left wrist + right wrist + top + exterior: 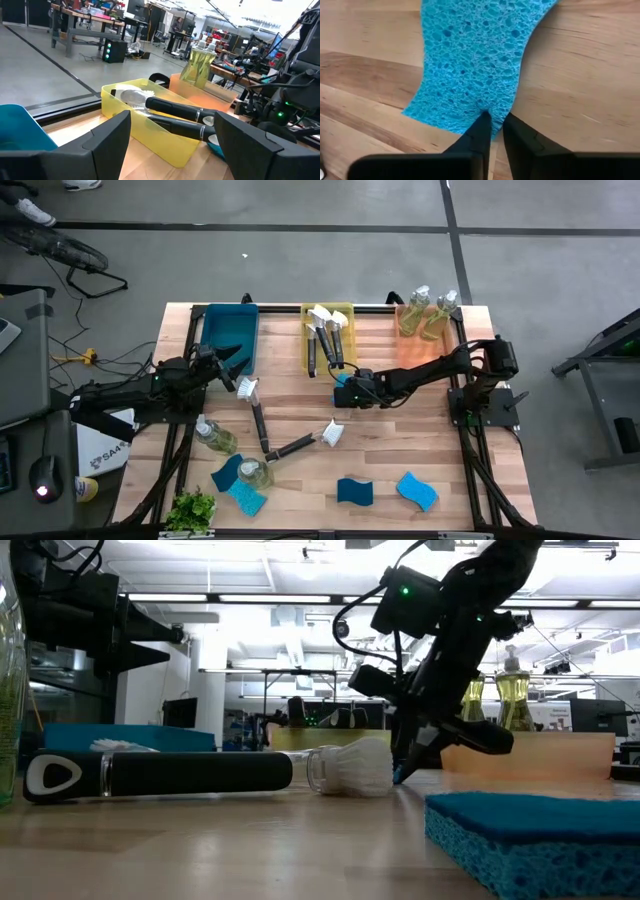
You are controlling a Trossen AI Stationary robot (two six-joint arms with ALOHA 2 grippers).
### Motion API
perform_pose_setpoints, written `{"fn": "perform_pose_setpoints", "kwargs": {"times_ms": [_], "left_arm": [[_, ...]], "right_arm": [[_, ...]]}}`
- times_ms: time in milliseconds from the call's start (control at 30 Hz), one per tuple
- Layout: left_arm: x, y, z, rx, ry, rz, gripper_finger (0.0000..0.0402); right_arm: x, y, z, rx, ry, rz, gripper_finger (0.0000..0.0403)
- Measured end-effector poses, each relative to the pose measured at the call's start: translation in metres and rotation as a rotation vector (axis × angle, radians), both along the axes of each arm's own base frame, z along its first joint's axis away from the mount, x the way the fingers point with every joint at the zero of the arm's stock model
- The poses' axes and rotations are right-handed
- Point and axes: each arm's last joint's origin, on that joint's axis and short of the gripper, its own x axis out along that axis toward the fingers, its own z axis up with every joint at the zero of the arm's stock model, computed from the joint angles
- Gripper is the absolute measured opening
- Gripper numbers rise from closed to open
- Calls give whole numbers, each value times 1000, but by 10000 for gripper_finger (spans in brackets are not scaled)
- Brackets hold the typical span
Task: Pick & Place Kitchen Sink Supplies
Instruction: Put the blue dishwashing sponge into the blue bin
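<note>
A blue wavy-edged sponge [480,55] lies flat on the wooden table near its middle, in front of the yellow bin [346,352]. My right gripper [495,122] [350,389] slants down onto it, shut on its edge. My left gripper [170,135] [228,361] hovers open at the left by the blue bin [230,330], with nothing between its fingers. Two dish brushes [254,412] [300,444], two bottles [213,436] [255,472] and several more sponges [355,491] lie on the near half of the table. My right gripper pinches the sponge's edge [487,107] between its two fingers, at a corner. The fingers come slanting down from the table's right side. The sponge rests flat on the table.
The yellow bin holds brushes [325,330]; the orange bin [425,345] at the far right holds bottles [418,308]. A small green plant [190,508] stands at the near left corner. In the low view a brush [200,772] lies across the table before my right gripper.
</note>
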Motion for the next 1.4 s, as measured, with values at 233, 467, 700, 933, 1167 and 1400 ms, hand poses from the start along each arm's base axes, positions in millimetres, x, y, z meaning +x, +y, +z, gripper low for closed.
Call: {"fn": "perform_pose_setpoints", "kwargs": {"times_ms": [233,467,700,933,1167,1400], "left_arm": [[0,0,0,0,0,0,280],[0,0,0,0,0,0,280],[0,0,0,0,-3,0,280],[0,0,0,1,-5,-1,280],[0,0,0,-55,-42,-3,280],[0,0,1,-198,-140,-8,280]], "right_arm": [[0,0,0,-3,1,10,4],[-1,5,1,64,3,74,2],[-14,19,17,88,46,132,1],[-28,42,47,38,-4,307,0],[-40,60,80,-190,-131,401,0],[-44,62,112,-451,-301,382,0]]}}
